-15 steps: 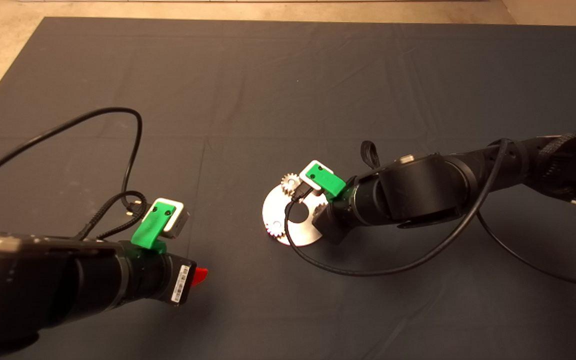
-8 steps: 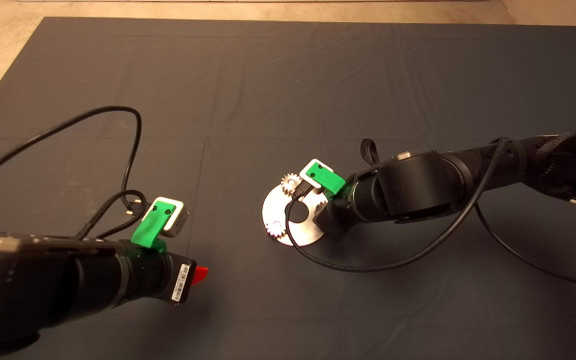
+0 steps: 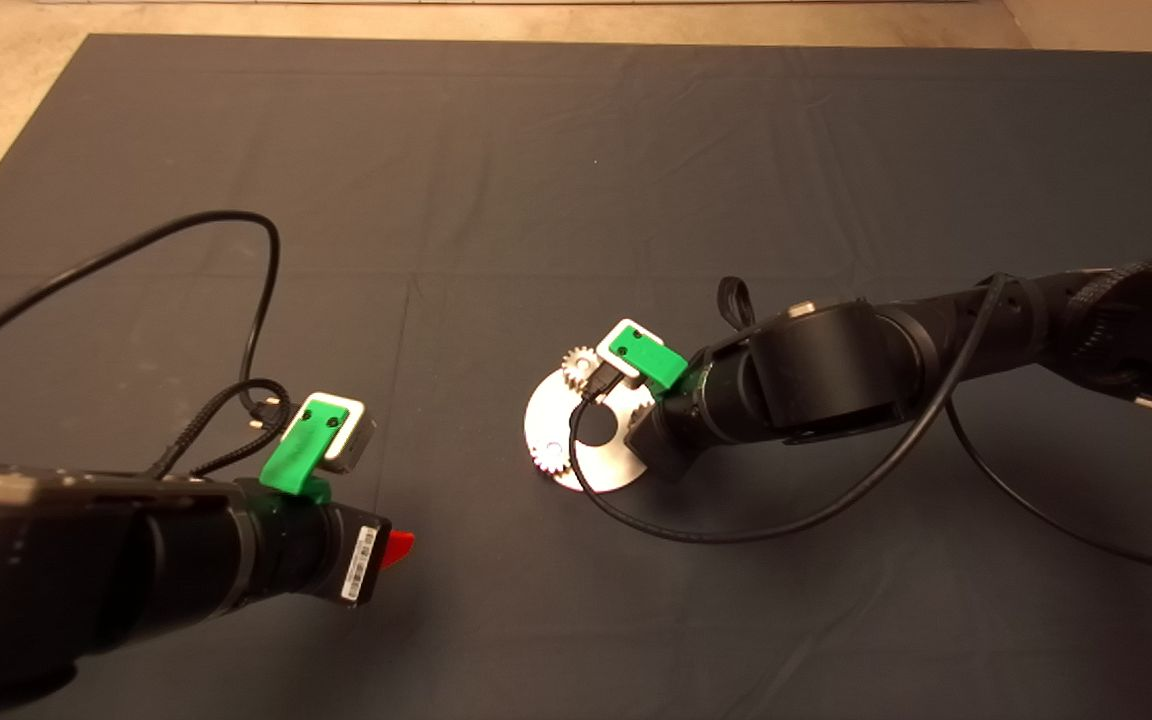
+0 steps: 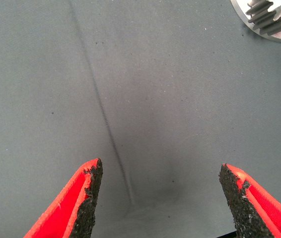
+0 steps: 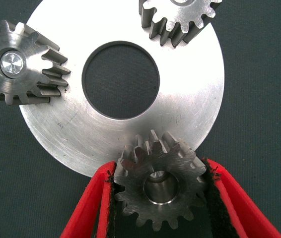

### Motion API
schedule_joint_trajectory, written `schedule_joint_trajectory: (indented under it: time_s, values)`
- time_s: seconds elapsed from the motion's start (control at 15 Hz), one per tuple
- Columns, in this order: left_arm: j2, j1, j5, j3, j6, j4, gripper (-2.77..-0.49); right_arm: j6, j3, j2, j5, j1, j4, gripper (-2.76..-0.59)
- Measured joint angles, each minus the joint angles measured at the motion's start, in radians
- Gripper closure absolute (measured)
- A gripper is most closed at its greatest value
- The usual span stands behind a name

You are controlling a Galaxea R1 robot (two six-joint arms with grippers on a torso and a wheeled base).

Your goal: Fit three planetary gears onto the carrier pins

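Note:
The round silver plate (image 5: 180,99) lies on the dark mat, also seen in the head view as plate (image 3: 596,465). One planetary gear (image 5: 19,64) sits on a carrier pin (image 5: 10,62) at the plate's rim. A second gear (image 5: 180,15) sits at another rim spot, its centre cut off by the picture's edge. My right gripper (image 5: 160,166) is shut on the third gear (image 5: 160,191) at the plate's near rim, and a stud end (image 5: 159,187) shows in its bore. My left gripper (image 4: 160,173) hangs open over bare mat, left of the plate.
A black cable (image 3: 736,530) loops from the right arm over the mat in front of the plate. Another cable (image 3: 256,300) arcs above the left arm. The mat's far edge (image 3: 536,40) borders a beige floor.
The right arm's forearm has eased slightly left and toward the far edge of the mat while its gripper stays over the plate's right rim. The left arm has barely shifted.

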Motion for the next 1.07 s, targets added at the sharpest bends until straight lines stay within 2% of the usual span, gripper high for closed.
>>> schedule_joint_trajectory:
  time_s: [0.27,1.07]
  values:
    - [-0.001,0.000,0.000,0.000,0.000,0.000,-1.64,0.000,-0.004,0.012,-0.012,0.000,0.001,-0.98]
    - [-0.014,0.000,0.000,0.000,0.000,0.000,-1.64,0.000,-0.006,0.020,-0.007,0.000,0.014,-0.97]
